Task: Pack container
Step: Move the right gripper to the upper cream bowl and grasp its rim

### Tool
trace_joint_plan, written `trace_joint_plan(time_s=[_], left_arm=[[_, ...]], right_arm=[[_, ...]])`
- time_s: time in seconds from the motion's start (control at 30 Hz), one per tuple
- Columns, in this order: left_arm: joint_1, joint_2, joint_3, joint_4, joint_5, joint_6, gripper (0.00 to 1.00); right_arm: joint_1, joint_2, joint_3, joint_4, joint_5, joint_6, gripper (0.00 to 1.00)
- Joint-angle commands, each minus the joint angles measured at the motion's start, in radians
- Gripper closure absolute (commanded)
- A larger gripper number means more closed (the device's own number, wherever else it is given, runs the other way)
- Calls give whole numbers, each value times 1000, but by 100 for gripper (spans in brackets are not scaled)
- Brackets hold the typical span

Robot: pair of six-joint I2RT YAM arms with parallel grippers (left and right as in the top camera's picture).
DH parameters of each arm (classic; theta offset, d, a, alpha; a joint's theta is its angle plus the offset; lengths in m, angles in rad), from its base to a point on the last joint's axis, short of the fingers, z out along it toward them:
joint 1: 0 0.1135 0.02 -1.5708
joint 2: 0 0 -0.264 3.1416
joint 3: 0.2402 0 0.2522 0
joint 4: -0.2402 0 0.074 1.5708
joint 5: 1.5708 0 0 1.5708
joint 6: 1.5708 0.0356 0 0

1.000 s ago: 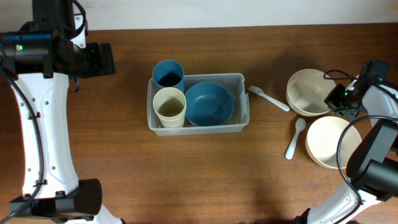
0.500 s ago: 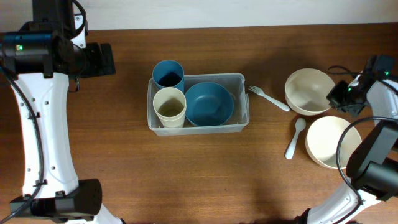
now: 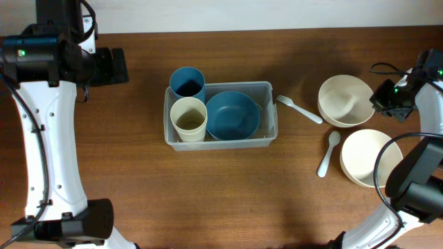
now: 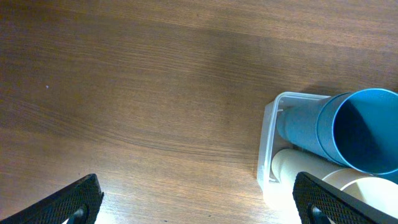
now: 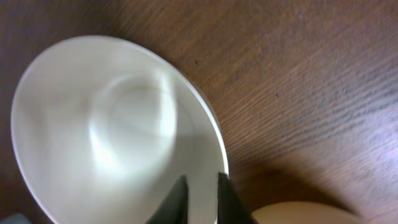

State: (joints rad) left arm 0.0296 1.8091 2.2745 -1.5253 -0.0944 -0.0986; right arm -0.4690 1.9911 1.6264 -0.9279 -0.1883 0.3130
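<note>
Closest to the action, our right gripper [image 5: 202, 199] has its fingers drawn to a narrow gap above the rim of the cream bowl [image 5: 112, 137], not gripping it. It isn't pinching anything. Our worry is that a smooth rim, if held at one point, could let the bowl swing or slip out on the way over. The bowl is empty.

Just beside it sits a second cream bowl [image 3: 367, 158], also empty, so a sloppy lift could clip it. The spoon [image 3: 327, 153] lies next to that one, and the fork [image 3: 299, 109] lies between the bowls and the tub.

Further out, the container [image 3: 249, 84] is mid-table, well apart from the gripper. It holds a blue bowl [image 3: 232, 115] on one side and a cream cup [image 3: 189, 119] and blue cup [image 3: 187, 81] on the other. It's pretty full, so we reckon the bowl has to nest into the blue one, and coming in tilted could knock the cups.

Farthest off, our left gripper [image 4: 199, 202] hangs wide open over bare table [image 3: 138, 180], holding nothing.
</note>
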Motion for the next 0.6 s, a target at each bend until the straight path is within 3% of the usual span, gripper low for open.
trace_joint_plan(time_s=[0.0,0.13,0.57], left_arm=[[4,-2,-1,0,-10,-6,0],[4,-2,-1,0,-10,-6,0],[4,-2,-1,0,-10,-6,0]], right_arm=[[-4,12,10,-3,18,-9,74],[-4,13,10,-3,32,-13,66],[-3,144,-66,72,34,-13,66]])
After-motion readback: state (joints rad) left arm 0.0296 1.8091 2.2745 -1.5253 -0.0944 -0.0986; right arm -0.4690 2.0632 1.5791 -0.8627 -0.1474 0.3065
